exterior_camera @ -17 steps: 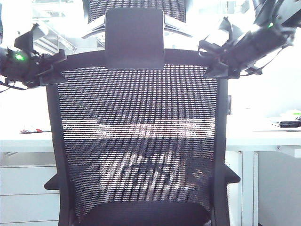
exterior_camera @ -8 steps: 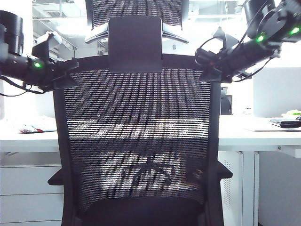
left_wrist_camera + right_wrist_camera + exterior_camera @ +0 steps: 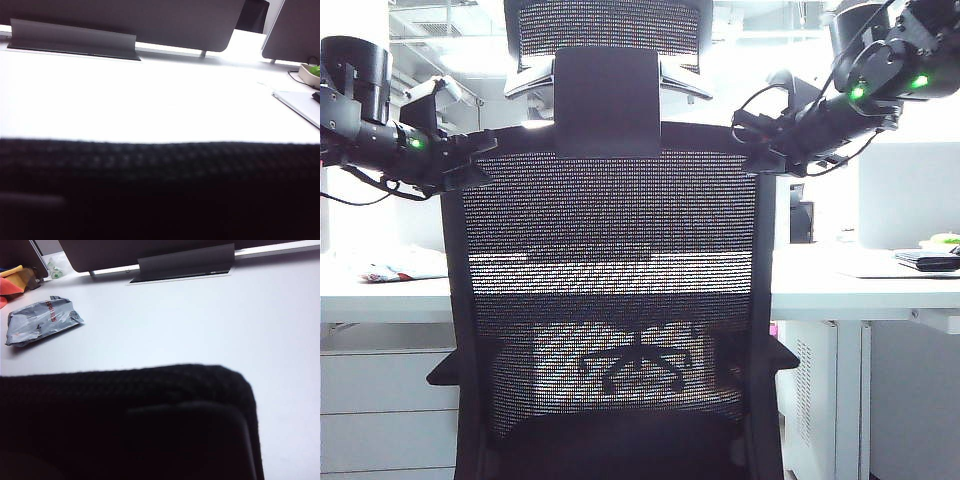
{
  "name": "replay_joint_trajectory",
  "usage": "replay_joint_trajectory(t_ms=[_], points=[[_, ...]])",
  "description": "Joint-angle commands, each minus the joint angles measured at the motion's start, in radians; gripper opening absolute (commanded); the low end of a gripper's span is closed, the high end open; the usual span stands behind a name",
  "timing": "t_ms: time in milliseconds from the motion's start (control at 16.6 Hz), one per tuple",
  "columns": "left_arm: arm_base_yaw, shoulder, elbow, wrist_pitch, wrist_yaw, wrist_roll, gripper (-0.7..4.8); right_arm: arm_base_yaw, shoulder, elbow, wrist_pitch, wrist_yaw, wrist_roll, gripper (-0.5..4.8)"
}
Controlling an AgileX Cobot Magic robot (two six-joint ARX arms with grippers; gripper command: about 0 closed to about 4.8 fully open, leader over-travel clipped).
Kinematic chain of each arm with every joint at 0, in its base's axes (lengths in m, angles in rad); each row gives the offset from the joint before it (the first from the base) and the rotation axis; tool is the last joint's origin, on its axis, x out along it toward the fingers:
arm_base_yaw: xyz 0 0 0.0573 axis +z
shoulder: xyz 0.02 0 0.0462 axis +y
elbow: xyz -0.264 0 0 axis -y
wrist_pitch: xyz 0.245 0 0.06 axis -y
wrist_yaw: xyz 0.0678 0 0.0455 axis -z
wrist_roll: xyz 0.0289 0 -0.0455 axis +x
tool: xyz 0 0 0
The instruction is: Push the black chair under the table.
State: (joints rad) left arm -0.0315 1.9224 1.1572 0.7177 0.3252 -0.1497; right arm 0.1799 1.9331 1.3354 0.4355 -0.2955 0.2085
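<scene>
my left fingers (image 3: 470,160) and right fingers (image 3: 752,150) press the black chair (image 3: 610,300) top corners to push it toward the table (image 3: 860,290) ahead; i can't tell if they're apart.

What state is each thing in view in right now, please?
Chair: upright, back facing the exterior camera, seat at least partly under the table.
Table: top bare in front of the chair.
Left gripper: at the chair's upper left corner, jaws unclear.
Right gripper: at the upper right corner, jaws unclear.
</scene>
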Motion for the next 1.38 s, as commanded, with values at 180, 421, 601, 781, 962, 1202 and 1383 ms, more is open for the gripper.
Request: replay_joint_trajectory(t_ms=[180, 421, 601, 781, 962, 1202, 1383], points=[[0.016, 0.039, 0.075, 0.034, -0.052, 0.012, -0.06, -0.018, 0.046, 0.071, 0.035, 0.056, 0.0, -0.09], [0.015, 0.078, 0.137, 0.011, -0.048, 0.016, -0.06, -0.023, 0.097, 0.128, 0.016, 0.051, 0.002, -0.09], [0.019, 0.096, 0.165, 0.0, -0.049, 0.022, -0.06, -0.023, 0.127, 0.156, 0.016, 0.052, 0.001, -0.09], [0.023, 0.112, 0.171, 0.0, -0.048, 0.022, -0.06, -0.026, 0.148, 0.195, 0.002, 0.049, 0.002, -0.09], [0.027, 0.11, 0.17, -0.013, 0.033, 0.009, -0.06, -0.024, 0.148, 0.197, -0.005, 0.011, 0.034, -0.09], [0.027, 0.078, 0.16, -0.033, 0.197, -0.043, -0.06, -0.004, 0.128, 0.187, -0.074, -0.053, 0.034, -0.09], [0.026, 0.019, 0.081, -0.014, 0.207, -0.045, -0.06, 0.019, 0.07, 0.114, -0.063, -0.044, 0.028, -0.09]])
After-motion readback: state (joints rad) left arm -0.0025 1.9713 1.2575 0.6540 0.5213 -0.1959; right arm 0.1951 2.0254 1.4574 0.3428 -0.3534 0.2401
